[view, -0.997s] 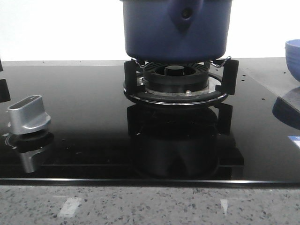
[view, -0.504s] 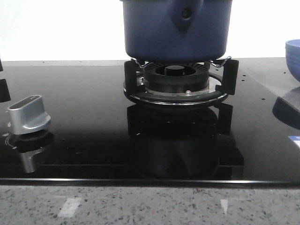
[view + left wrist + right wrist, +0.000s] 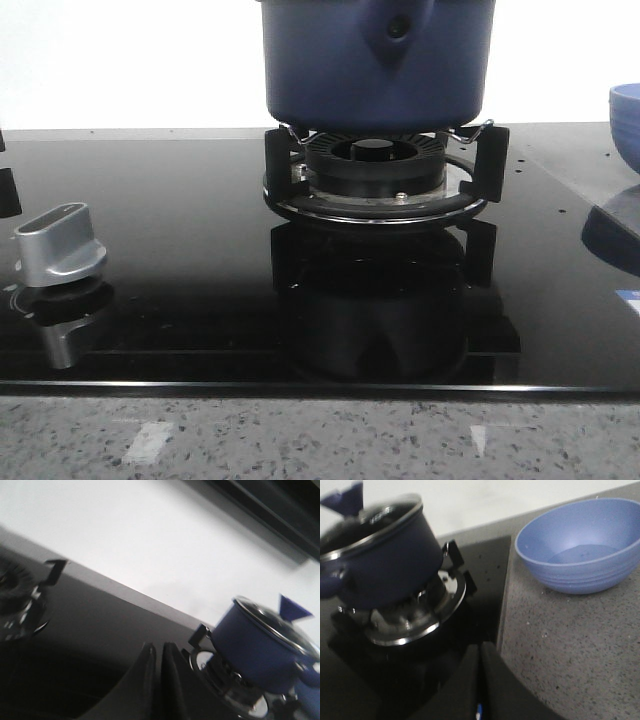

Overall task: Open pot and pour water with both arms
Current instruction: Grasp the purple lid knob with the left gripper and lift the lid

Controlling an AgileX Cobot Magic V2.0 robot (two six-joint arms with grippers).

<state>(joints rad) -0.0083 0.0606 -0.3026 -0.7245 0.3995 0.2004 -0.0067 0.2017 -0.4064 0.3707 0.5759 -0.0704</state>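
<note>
Navy-blue enamel, the pot (image 3: 378, 62) stands on the black burner grate (image 3: 380, 175) at twelve o'clock on the glass cooktop (image 3: 180, 250), its upper part cut by the front view's top edge. Its glass lid (image 3: 272, 620) is on, with a blue knob on top. A silver control knob (image 3: 60, 243) sits at nine o'clock near the hob's left edge, and bare black glass lies between it and the burner. The lighter blue bowl (image 3: 580, 545) rests on the speckled stone counter (image 3: 570, 655) at three o'clock, just past the hob's right edge and apart from the pot. The left gripper (image 3: 157, 680) has its fingers pressed almost together, holding nothing; the right gripper (image 3: 480, 685) likewise. Both hang clear of the pot. No readable lettering shows anywhere.
</note>
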